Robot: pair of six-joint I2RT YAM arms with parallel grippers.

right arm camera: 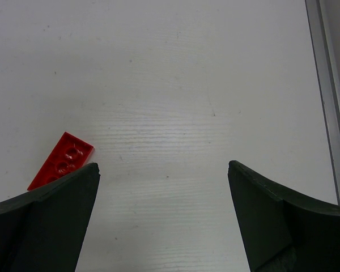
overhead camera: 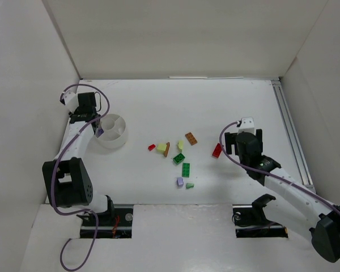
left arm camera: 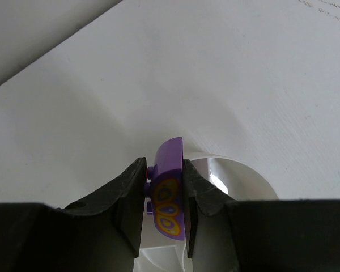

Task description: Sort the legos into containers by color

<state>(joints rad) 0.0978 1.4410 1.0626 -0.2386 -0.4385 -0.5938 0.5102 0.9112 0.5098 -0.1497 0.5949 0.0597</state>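
Note:
My left gripper (overhead camera: 97, 128) is shut on a purple brick with a yellow pattern (left arm camera: 169, 170) and holds it over the left rim of the round white container (overhead camera: 112, 131). The container has inner dividers and also shows in the left wrist view (left arm camera: 243, 181). My right gripper (right arm camera: 163, 167) is open and empty, low over the table at the right (overhead camera: 242, 139). A red flat brick (right arm camera: 65, 158) lies just outside its left finger (overhead camera: 217, 150). Loose bricks lie mid-table: brown (overhead camera: 191, 138), two green (overhead camera: 186, 169), purple (overhead camera: 180, 182), pale green (overhead camera: 190, 185), pale yellow (overhead camera: 161, 147), small red (overhead camera: 152, 147).
White walls close in the table at the back and both sides. A metal rail (overhead camera: 290, 136) runs along the right edge and also shows in the right wrist view (right arm camera: 327, 102). The arm bases stand at the near edge.

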